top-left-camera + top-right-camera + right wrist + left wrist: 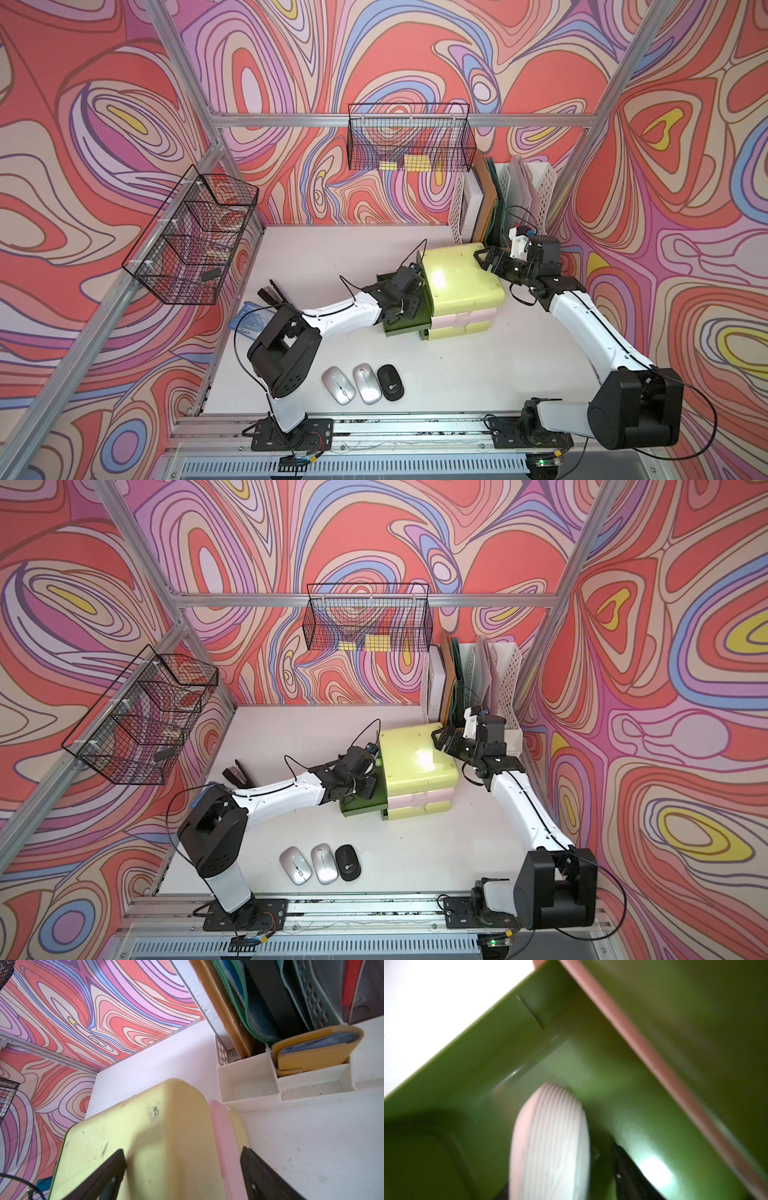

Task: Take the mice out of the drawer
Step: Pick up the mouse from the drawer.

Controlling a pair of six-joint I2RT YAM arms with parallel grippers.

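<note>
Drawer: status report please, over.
Left gripper in open green drawer, grip unclear, by pale oval, likely white mouse. Right gripper open astride cabinet corner. Three mice on table. No obstruction seen.

1. Both top views are evenly, brightly lit; glare is thrown on the yellow cabinet top [440, 277].
2. The left wrist view is blurred throughout; the table [425, 997] is blown out white, the green drawer [508, 1053] dimly lit.
3. The right wrist view is rendered sharper.

No legible text anywhere. Black mouse [390, 382]: small round white logo, unreadable. Blue booklet [249, 322] near left arm: printed cover, lettering too small to read.
</note>
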